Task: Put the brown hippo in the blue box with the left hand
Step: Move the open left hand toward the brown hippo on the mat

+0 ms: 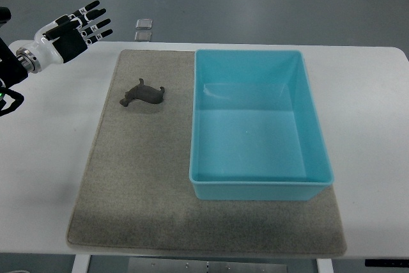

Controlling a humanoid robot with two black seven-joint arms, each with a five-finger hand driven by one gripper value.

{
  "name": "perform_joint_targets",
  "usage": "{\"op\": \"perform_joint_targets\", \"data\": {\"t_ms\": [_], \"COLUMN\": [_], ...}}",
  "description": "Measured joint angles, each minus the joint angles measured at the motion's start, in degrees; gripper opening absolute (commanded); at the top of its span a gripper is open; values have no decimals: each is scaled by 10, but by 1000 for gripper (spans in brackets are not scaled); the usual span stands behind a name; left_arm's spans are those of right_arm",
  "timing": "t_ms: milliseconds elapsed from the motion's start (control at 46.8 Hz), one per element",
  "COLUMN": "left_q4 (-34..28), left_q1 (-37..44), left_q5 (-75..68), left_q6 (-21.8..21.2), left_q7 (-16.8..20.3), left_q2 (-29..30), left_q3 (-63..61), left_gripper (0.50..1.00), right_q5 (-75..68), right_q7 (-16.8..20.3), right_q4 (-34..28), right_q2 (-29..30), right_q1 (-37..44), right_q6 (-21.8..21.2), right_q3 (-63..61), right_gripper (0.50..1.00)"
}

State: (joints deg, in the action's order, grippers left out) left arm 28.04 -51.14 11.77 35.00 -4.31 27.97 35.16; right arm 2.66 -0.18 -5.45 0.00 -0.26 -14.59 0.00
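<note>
The small dark-brown toy hippo point(143, 94) lies on its side near the far left part of the grey felt mat point(134, 196), just beside the left wall of the empty light-blue rectangular plastic box point(259, 190) but not touching it; its legs point away from the robot and its head toward the left. It looks like a light, stiff moulded figure, unlikely to break, though its smooth skin may slip; the thick body between the legs seems the best place to pinch, fingers across its narrow width. The white-and-black left hand point(71, 32) hovers over the white table's point(45, 158) far left corner, well apart from the hippo, fingers spread and holding nothing; the right hand is out of sight.
</note>
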Motion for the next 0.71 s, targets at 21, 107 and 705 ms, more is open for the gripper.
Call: {"op": "perform_joint_targets", "data": {"t_ms": [21,107,705], "left_q4": [0,0,34], "left_q1": [0,0,-21], "left_q5": [0,0,-19], "left_q6": [0,0,0], "left_q7": [0,0,0], "left_q2": [0,0,11], "left_q3": [0,0,-10], "left_gripper": [1000,1000,1000], "right_q5": [0,0,0], "right_q7": [0,0,0], "right_q4": [0,0,0], "right_q2": [0,0,0], "right_q1": [0,0,0], "right_q6": [0,0,0], "right_q3": [0,0,0], "right_gripper": [936,936,936]}}
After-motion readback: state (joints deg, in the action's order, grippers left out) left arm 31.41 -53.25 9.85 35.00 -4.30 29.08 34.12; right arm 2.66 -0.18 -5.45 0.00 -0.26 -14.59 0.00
